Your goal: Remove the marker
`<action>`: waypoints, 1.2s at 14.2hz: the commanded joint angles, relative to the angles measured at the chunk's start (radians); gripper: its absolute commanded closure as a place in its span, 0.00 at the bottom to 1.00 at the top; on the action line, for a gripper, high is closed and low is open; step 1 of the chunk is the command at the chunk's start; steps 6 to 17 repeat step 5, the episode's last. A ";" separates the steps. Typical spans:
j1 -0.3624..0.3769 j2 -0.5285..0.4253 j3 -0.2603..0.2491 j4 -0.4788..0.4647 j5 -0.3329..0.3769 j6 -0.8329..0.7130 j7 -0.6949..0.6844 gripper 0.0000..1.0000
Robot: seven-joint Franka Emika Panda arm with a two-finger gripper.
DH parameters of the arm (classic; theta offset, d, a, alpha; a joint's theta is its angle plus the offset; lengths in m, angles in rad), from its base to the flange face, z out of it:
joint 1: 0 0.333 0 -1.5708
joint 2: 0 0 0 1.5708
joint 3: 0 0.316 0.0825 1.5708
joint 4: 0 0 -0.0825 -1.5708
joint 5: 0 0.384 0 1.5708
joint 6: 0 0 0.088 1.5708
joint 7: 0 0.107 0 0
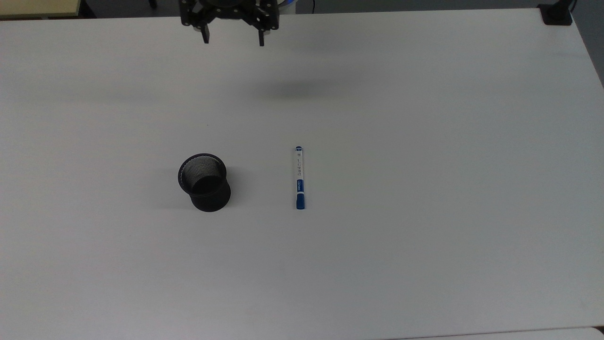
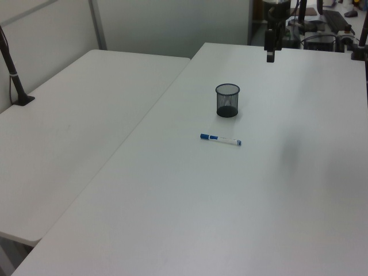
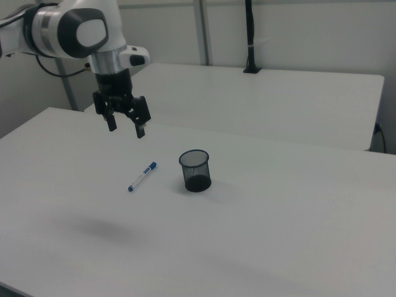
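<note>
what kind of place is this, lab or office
Probably a robotics lab: a robot arm's gripper hangs above bare white tables holding a marker and mesh cup, with a clamped camera pole.

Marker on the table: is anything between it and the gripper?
Nothing visible. The marker lies flat on bare table, apart from the mesh cup on the top view's left. The open gripper hangs above the far table area, holding nothing.

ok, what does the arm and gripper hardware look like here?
White glossy arm with rounded dark grey joint caps and a dark cable trailing behind it. Black two-finger gripper of open skeletal linkages, with slim black fingers, under a white wrist flange.
</note>
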 commanded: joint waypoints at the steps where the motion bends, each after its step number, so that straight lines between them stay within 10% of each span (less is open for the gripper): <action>1: 0.057 -0.019 -0.098 -0.015 0.053 0.003 -0.031 0.00; 5: 0.139 -0.013 -0.171 -0.014 0.045 0.004 -0.028 0.00; 17: 0.139 -0.013 -0.171 -0.014 0.045 0.004 -0.028 0.00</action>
